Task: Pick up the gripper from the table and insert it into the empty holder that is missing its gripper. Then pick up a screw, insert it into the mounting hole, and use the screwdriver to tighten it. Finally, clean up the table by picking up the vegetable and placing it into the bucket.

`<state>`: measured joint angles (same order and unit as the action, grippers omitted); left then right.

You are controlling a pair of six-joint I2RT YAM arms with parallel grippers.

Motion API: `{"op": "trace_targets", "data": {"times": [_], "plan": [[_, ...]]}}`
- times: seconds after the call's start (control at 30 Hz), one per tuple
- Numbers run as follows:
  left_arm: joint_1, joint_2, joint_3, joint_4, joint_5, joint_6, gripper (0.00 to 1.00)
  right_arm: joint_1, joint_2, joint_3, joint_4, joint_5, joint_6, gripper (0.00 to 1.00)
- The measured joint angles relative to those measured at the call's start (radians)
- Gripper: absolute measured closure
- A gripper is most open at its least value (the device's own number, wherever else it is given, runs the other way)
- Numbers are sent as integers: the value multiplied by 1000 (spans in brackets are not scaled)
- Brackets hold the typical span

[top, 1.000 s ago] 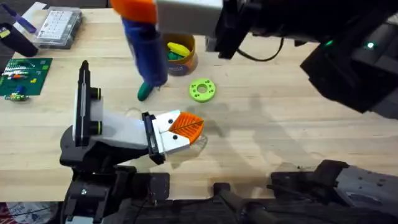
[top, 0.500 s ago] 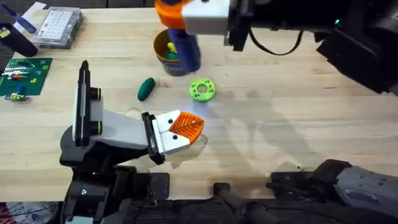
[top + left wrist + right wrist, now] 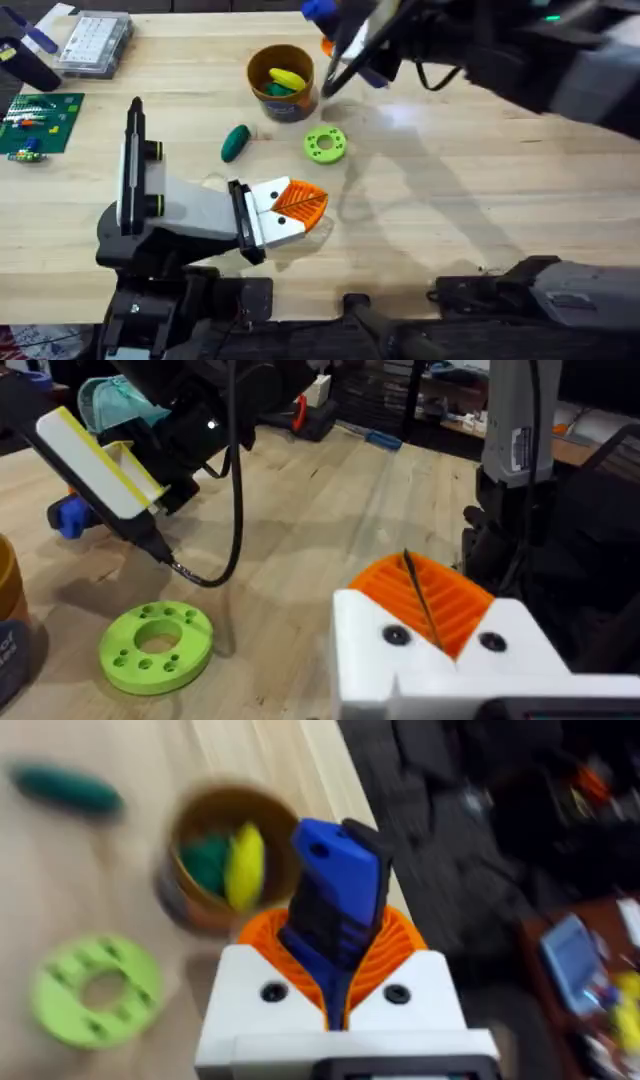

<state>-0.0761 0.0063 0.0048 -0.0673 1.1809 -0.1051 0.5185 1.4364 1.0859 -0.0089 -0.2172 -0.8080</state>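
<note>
1. The right gripper (image 3: 335, 975) is clamped on the blue screwdriver (image 3: 335, 910); its orange ribbed pads (image 3: 395, 945) press on either side of the handle. In the overhead view the tool sits above the far side of the bench (image 3: 480, 200), just right of the bucket (image 3: 282, 82).
2. The screwdriver's long axis runs out from between the pads. Which way its tip points, I cannot tell.
3. The left gripper (image 3: 430, 615) has its 2 orange pads pressed together with nothing between them. In the overhead view it lies near the bench's front middle.
4. The dark green vegetable (image 3: 235, 142) lies on the bench between the bucket and the left arm, its long axis running near-to-far and slightly tilted.
5. The bucket stands upright with a yellow piece (image 3: 288, 78) and a green piece inside.
6. A lime-green ring (image 3: 325, 144) lies flat just right of the vegetable.
</note>
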Motion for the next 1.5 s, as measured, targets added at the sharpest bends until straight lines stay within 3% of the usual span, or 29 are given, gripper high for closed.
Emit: {"op": "trace_targets", "data": {"times": [0.33,0.6,1.5], "plan": [[0,0,0,0,0,0,990,-62,291,1,23,276,-385,949],[0,0,0,0,0,0,990,-126,488,3,147,394,-510,949],[0,0,0,0,0,0,990,-148,516,24,151,431,-561,949]]}}
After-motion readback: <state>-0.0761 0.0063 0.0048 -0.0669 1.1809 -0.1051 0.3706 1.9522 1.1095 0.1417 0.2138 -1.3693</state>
